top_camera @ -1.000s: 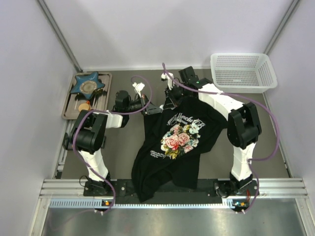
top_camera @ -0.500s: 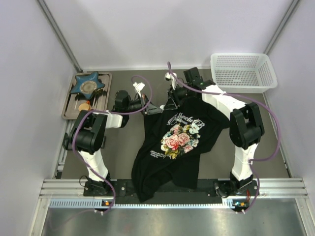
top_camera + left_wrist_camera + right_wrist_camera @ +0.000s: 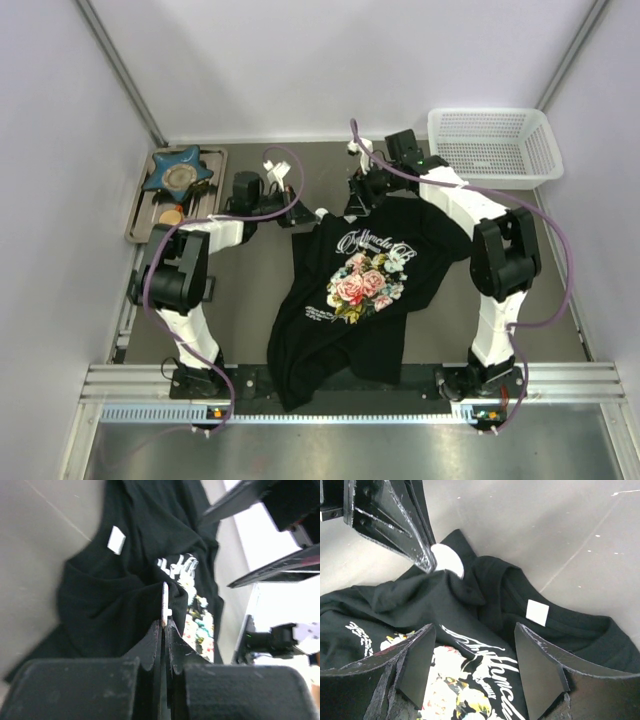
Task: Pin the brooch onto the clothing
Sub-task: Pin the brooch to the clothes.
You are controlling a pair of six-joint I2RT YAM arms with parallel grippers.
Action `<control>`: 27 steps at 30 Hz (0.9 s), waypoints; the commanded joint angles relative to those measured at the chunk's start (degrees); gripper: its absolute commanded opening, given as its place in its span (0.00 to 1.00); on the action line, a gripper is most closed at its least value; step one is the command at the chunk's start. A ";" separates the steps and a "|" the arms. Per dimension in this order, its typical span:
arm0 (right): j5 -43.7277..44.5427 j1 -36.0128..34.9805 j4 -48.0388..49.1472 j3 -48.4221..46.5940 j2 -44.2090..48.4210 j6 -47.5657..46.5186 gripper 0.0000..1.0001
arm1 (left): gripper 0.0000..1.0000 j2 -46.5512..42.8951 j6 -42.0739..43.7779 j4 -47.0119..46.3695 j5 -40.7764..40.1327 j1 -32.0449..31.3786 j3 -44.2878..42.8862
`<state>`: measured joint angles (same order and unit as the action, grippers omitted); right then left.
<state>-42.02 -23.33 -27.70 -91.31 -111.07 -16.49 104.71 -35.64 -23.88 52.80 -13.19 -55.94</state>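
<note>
Left wrist view: is that pale sliver the brooch (image 3: pixel 164 597)?

Yes, seen edge-on. The left gripper (image 3: pixel 164 623) has its fingers pressed together on the lower rim. The disc stands up from the tips over the black T-shirt (image 3: pixel 100 595), close to the collar and its white neck label (image 3: pixel 116 540). Whether it touches the cloth, I cannot tell.

And the other claw?

In the right wrist view the right gripper (image 3: pixel 477 672) is spread wide and carries nothing. It hovers over the cursive lettering, facing the brooch, just beside the left one's tips.

What worries you?

Three things, I think. The hold is only on the rim, so a push into the fabric could twist the disc or pop it free. The shirt lies bunched and loose on the table (image 3: pixel 250 300), held down by nothing, so it may slide or fold, and the pin might catch two layers. And both claws crowd the same collar, so a careless approach could knock them together. I cannot see the pin itself.
</note>
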 commanded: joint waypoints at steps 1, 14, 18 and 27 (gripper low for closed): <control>6.15 1.62 -5.42 -5.54 -0.81 -2.23 0.66 | 0.00 -2.93 16.45 18.50 -11.11 0.97 -6.19; 11.44 4.00 -14.04 -7.13 -4.77 -3.46 0.70 | 0.07 7.71 20.95 30.72 -14.12 5.19 -19.90; 9.16 4.00 -15.71 -8.88 -4.07 -4.51 0.78 | 0.40 3.15 25.78 37.13 -14.82 7.38 -19.82; 5.64 2.42 -16.94 -9.77 -1.09 -7.23 0.95 | 0.64 -16.63 59.76 76.26 -22.87 16.44 -20.60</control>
<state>-33.61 -19.73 -43.40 -98.83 -116.25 -21.30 96.53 3.09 27.97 35.79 -0.56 -73.36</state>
